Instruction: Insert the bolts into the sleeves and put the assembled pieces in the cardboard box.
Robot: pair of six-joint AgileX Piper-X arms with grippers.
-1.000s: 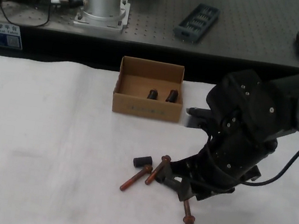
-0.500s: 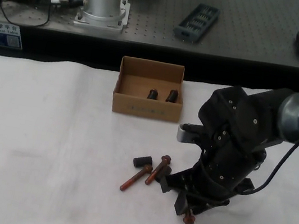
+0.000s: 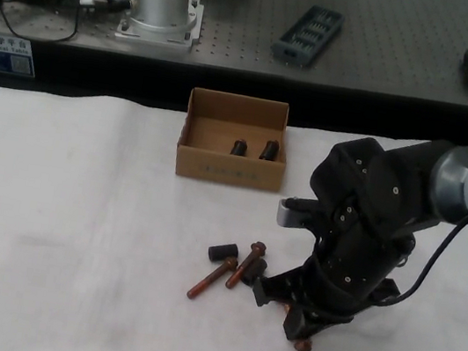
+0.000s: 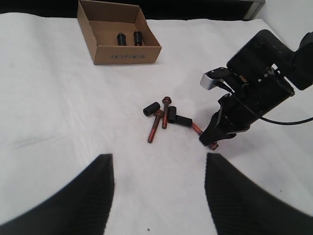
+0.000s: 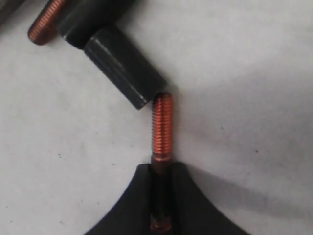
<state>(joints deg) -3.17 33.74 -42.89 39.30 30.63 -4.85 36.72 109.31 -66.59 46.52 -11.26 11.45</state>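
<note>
Bolt [image 5: 162, 122] tip touches sleeve [image 5: 122, 68] end, plain from right wrist view.

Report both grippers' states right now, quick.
Left gripper: open, holding nothing.
Right gripper: closed on a copper bolt.

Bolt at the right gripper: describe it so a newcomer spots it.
In front of the cardboard box lies a cluster of bolts and sleeves. The bolt is the one farthest from the box, clamped in the right gripper, threaded tip at a black sleeve.
</note>
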